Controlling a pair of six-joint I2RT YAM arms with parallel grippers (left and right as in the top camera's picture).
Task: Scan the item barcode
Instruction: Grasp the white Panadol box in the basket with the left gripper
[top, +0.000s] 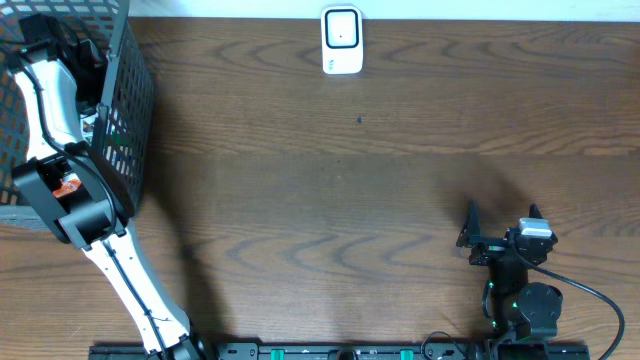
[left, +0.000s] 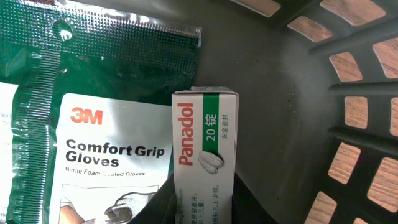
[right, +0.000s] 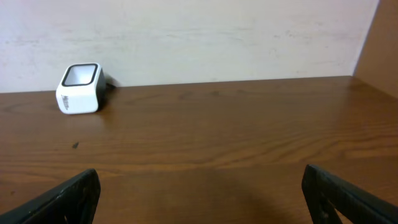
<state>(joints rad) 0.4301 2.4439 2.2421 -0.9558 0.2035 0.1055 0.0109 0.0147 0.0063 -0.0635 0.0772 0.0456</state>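
Note:
A white and green Panadol box stands on edge inside the black mesh basket. My left gripper is shut on it, a dark finger pressed against each long side. No barcode shows on the faces I can see. In the overhead view the left arm reaches down into the basket at the table's left end. The white scanner sits at the far edge, also seen as the scanner in the right wrist view. My right gripper hangs open over bare wood near the front right.
A green 3M Comfort Grip Gloves pack lies flat in the basket, just left of the box. The basket's mesh wall rises close on the right of the left gripper. A pale wall backs the table behind the scanner.

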